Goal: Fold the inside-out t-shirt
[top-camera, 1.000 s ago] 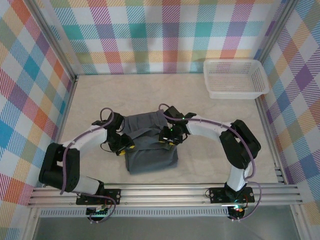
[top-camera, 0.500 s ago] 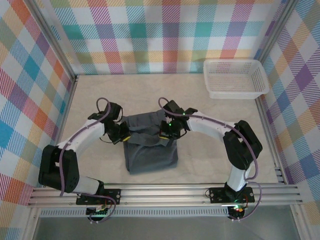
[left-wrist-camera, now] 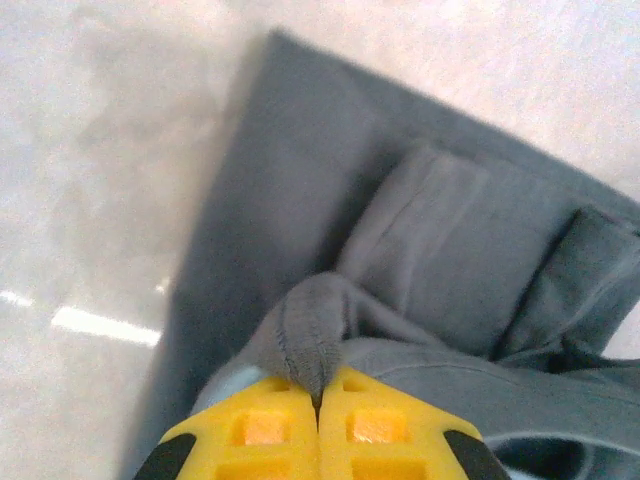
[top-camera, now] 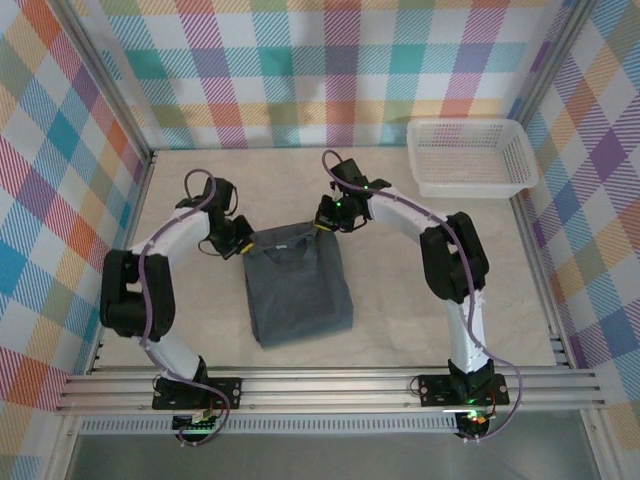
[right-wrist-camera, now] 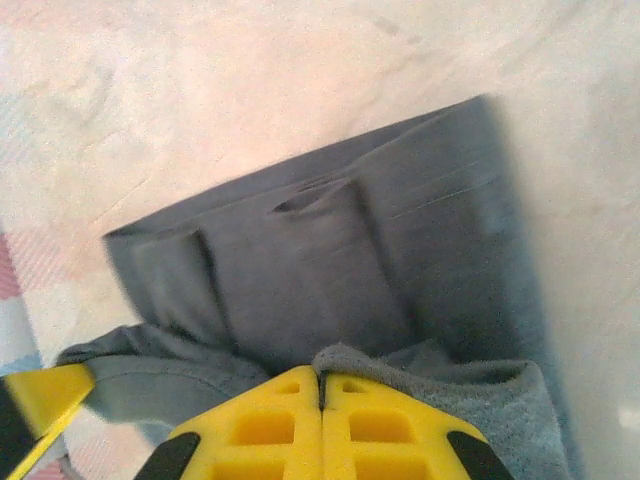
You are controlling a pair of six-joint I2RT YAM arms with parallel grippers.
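The inside-out t-shirt is dark slate-grey and lies partly folded as a rough rectangle in the middle of the table. My left gripper is at its far left corner, shut on a pinch of hem. In the left wrist view the yellow left gripper nips a fold of the t-shirt. My right gripper is at the far right corner, shut on the cloth edge. In the right wrist view the right gripper clamps a rolled edge of the t-shirt, with folded layers lying beyond it.
A white mesh basket stands at the back right corner. Plaid walls close in the left, back and right sides. A metal rail runs along the near edge, where both arm bases sit. Bare table surrounds the shirt.
Both grippers have shut on cloth near the shirt's middle and moved away from the bases to its far edge, carrying the gripped cloth with them. Both arms now stretch further back.
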